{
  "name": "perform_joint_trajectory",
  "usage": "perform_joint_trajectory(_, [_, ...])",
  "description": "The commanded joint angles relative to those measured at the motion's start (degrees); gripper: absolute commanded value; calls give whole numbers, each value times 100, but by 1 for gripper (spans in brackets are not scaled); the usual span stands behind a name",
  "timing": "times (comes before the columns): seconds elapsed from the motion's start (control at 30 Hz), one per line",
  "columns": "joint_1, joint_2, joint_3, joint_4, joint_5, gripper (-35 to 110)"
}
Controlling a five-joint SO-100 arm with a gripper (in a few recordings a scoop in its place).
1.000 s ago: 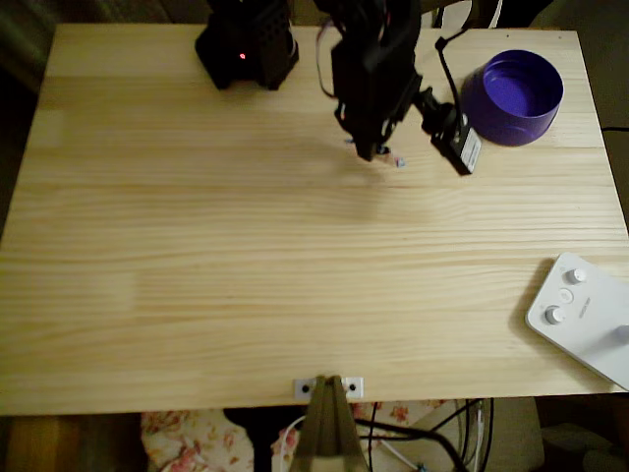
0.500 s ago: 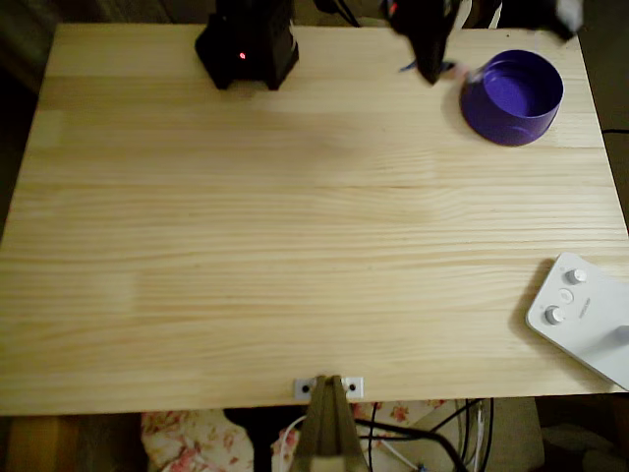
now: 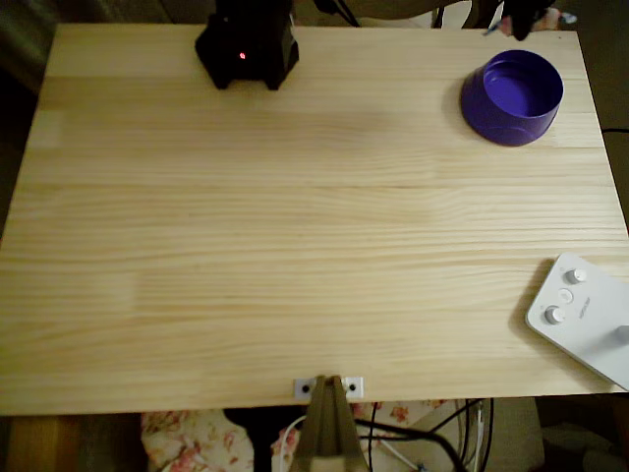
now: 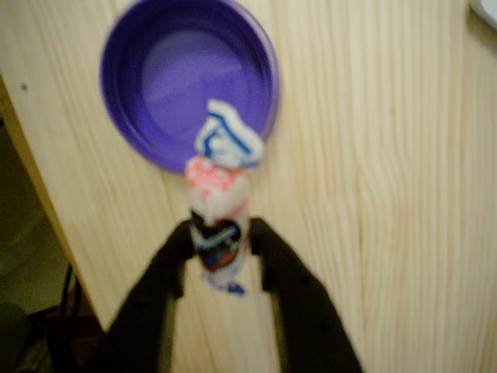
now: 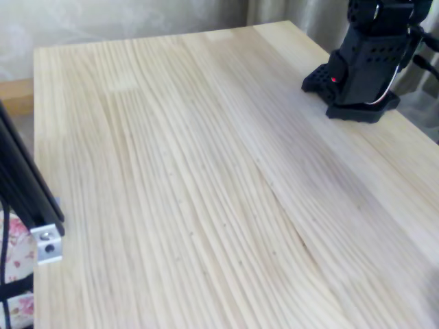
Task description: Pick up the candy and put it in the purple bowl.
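Note:
In the wrist view my gripper (image 4: 222, 242) is shut on the candy (image 4: 223, 198), a pinkish-white wrapped sweet with blue marks that sticks out forward from the black fingers (image 4: 167, 268). The purple bowl (image 4: 124, 116) lies below and just ahead of the candy, and the wrapper's front end overlaps its near rim. In the overhead view the bowl (image 3: 513, 96) sits at the table's far right, and the dark gripper (image 3: 521, 18) shows at the top edge just behind it.
The arm's black base (image 3: 247, 44) stands at the table's far edge and also shows at upper right in the fixed view (image 5: 363, 62). A white button device (image 3: 582, 315) lies at the near right corner. A metal bracket (image 3: 329, 386) sits on the near edge.
The arm has swung from the middle of the table's far side to the far right, carrying the candy up behind the purple bowl.

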Motion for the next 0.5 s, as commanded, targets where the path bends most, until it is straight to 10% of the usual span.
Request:
perform_joint_trajectory(0.0, [-123,-334,-1002,-176,62,-1])
perform_joint_trajectory(0.47, [-237,-1652,-1573,-536,88,-1])
